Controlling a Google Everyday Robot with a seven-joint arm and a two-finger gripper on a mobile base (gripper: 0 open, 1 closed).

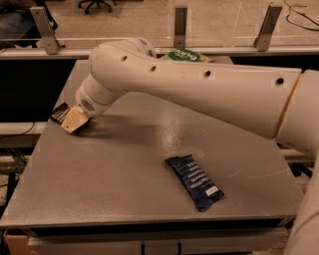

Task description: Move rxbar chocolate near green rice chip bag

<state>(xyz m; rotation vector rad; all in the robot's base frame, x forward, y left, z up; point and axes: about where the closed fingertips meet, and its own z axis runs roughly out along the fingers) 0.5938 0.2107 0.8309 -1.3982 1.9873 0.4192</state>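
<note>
**Single camera view of a grey bench (124,169) and the things on it.**

- **Arm:** The white arm (199,89) enters from the right edge. It reaches across the far half of the bench to its left side and hides much of the far surface.
- **Gripper:** The gripper (74,119), with a tan tip showing, sits low over the left edge of the bench. It is at the near-right end of the rxbar chocolate (59,113).
- **Rxbar chocolate:** This small dark wrapper with faint pale lines lies flat at the very left edge of the bench. The tan tip covers part of it. The two overlap in this view, but it cannot be told whether the jaws are spread, pressed together or pinching the wrapper.
- **Green rice chip bag:** The green rice chip bag (187,55) lies at the far edge of the bench, just beyond the arm, which covers its near part. Only a strip of green with white lettering shows. It is well apart from the rxbar chocolate, to the far right of it.
- **Blue wrapper:** A larger dark blue wrapper (194,182) with white print lies flat and diagonal in the near right part of the bench, apart from the arm and from both other items.
- **Background:** A rail with upright metal posts (180,26) runs behind the bench. The wheeled base of an office chair (97,4) stands on the floor beyond.
</note>
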